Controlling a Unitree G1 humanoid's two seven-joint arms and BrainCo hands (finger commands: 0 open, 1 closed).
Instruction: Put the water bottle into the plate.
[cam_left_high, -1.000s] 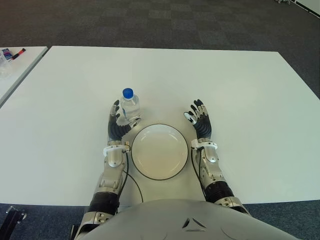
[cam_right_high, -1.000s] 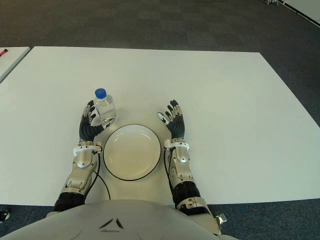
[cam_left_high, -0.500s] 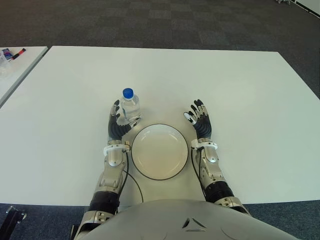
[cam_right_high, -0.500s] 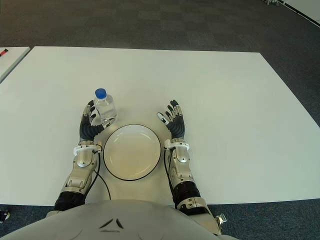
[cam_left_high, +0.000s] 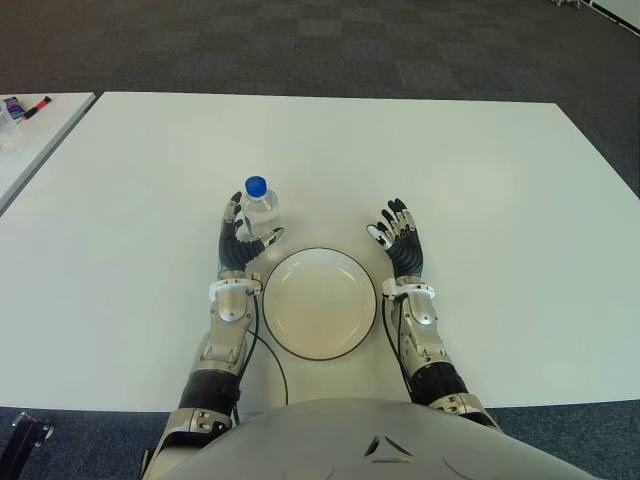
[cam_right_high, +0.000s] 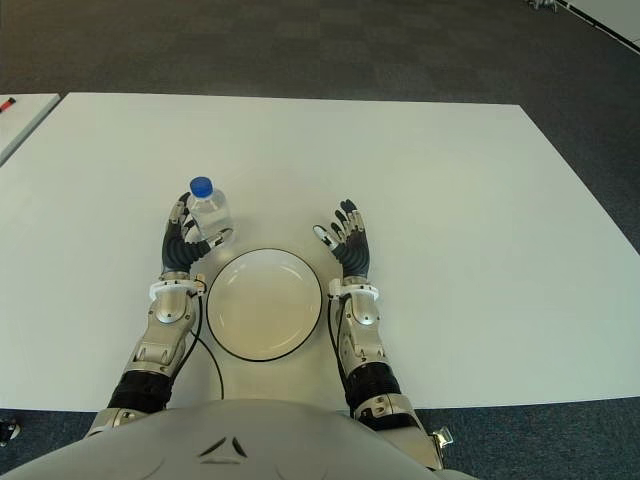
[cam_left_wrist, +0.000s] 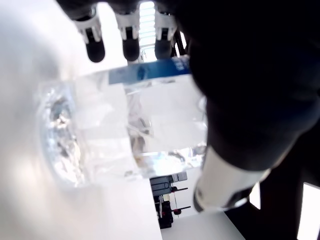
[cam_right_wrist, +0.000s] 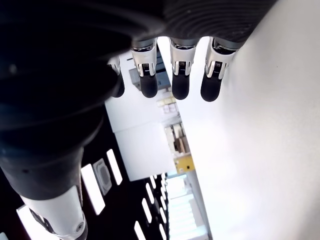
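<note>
Left robot hand (cam_left_high: 236, 243) cups upright water bottle (cam_left_high: 259, 212), fingers part-curled around it, grip unclear | bottle on white surface (cam_left_high: 480, 180) just beyond plate (cam_left_high: 320, 302) | right robot hand (cam_left_high: 400, 240) open, empty, beside plate

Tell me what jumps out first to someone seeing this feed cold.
The left hand wrapped around the upright bottle, which stands on the white table just beyond the plate's far-left rim. Next, the empty white plate right before the robot, between its two hands. The right hand shows open, right of the plate.
</note>
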